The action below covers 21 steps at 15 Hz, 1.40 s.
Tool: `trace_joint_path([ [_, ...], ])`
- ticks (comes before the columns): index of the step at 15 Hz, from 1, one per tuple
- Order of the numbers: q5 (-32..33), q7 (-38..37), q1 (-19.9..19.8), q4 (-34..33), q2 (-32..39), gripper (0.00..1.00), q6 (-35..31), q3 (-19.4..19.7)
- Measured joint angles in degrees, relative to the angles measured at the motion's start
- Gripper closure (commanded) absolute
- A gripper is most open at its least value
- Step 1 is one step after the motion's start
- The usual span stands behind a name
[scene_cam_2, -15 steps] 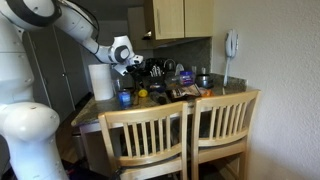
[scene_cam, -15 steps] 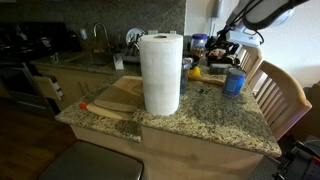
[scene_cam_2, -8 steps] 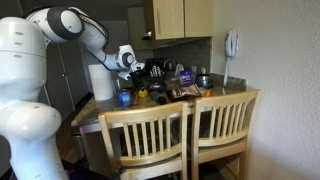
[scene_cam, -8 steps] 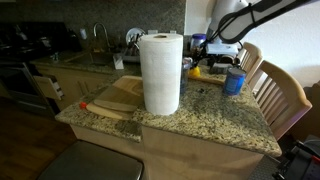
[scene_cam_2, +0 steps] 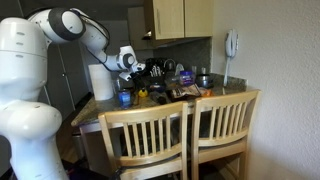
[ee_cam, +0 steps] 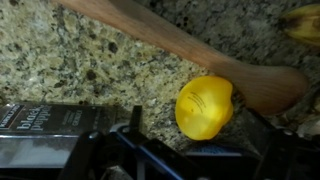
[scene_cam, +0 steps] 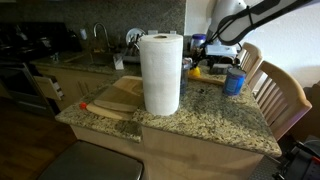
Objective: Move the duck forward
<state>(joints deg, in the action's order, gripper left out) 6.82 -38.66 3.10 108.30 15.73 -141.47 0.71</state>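
Note:
The duck (ee_cam: 204, 106) is a small yellow rubber toy on the speckled granite counter, resting against a wooden utensil (ee_cam: 190, 45). In the wrist view my gripper (ee_cam: 200, 140) is open, with one dark finger on each side just below the duck and not touching it. In both exterior views the duck (scene_cam: 195, 72) (scene_cam_2: 142, 95) sits beyond the paper towel roll, and the gripper (scene_cam: 217, 58) (scene_cam_2: 134, 67) hovers just over it.
A tall white paper towel roll (scene_cam: 160, 73) stands beside a wooden cutting board (scene_cam: 112, 98). A blue can (scene_cam: 234, 82) stands near the duck. A dark labelled packet (ee_cam: 45, 135) lies left of the gripper. Wooden chairs (scene_cam_2: 185, 135) line the counter edge.
The arm has swung over and lowered the gripper toward the duck during the last second. It has hardly moved in the last half second.

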Motion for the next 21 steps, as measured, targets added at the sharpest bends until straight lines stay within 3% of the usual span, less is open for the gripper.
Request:
trace_joint_path([
  [15,1.5,-3.8,3.3,-4.4,6.5,0.0,-3.6,1.4],
  [19,4.1,-9.0,5.5,-4.4,6.8,0.0,-6.2,4.9],
  [21,4.0,-8.9,5.5,-4.4,6.8,0.0,-6.1,4.8],
])
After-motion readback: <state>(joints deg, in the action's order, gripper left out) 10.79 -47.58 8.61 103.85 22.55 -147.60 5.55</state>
